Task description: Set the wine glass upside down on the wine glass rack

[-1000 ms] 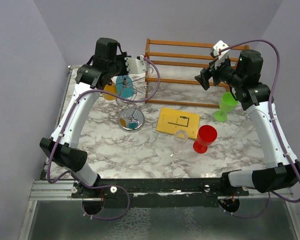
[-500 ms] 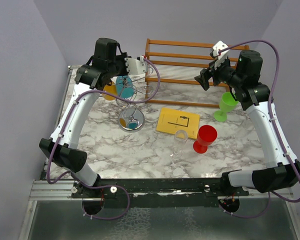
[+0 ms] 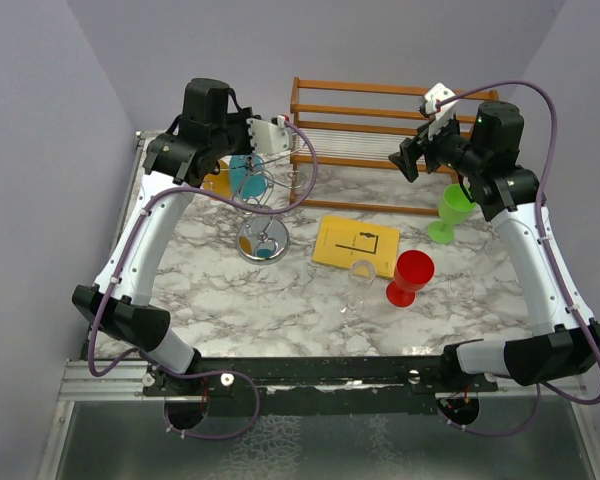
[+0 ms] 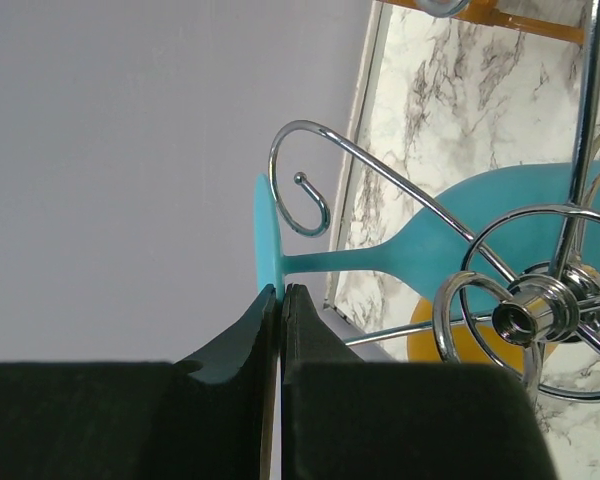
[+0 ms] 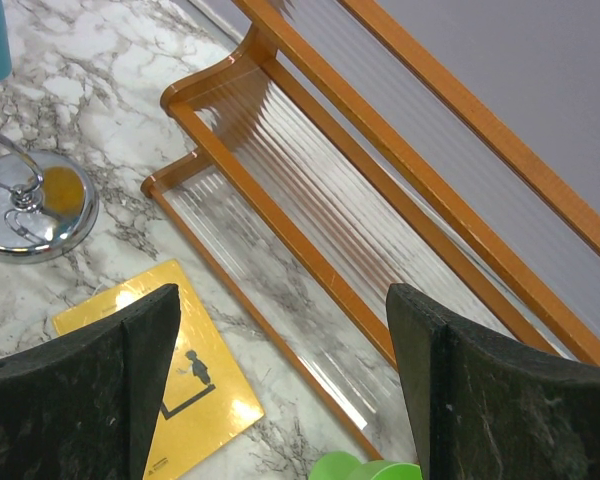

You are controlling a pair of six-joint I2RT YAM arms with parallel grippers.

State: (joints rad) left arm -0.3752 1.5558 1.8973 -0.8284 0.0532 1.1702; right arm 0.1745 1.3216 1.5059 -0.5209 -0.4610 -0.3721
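The teal wine glass [image 4: 500, 215] shows in the left wrist view with its thin foot [image 4: 265, 235] toward the wall and its bowl beside the rack's stem. My left gripper [image 4: 280, 290] is shut on the rim of that foot. The silver wine glass rack [image 4: 525, 318] has a curled arm [image 4: 302, 182] crossing in front of the glass stem. From above, the glass [image 3: 248, 172] hangs over the rack's round base [image 3: 263, 242]. My right gripper [image 5: 280, 370] is open and empty, high over the wooden shelf rack [image 5: 310, 215].
An orange glass [image 3: 220, 183] stands behind the silver rack. A yellow card [image 3: 357, 245] lies mid-table, with a clear glass [image 3: 361, 274] in front of it and a red glass [image 3: 412, 275] and a green glass [image 3: 451, 210] to its right. The wooden shelf rack [image 3: 380, 125] lines the back edge.
My left arm has shifted slightly left and to the front, carrying the teal glass with it among the rack's arms. The right arm has not moved.
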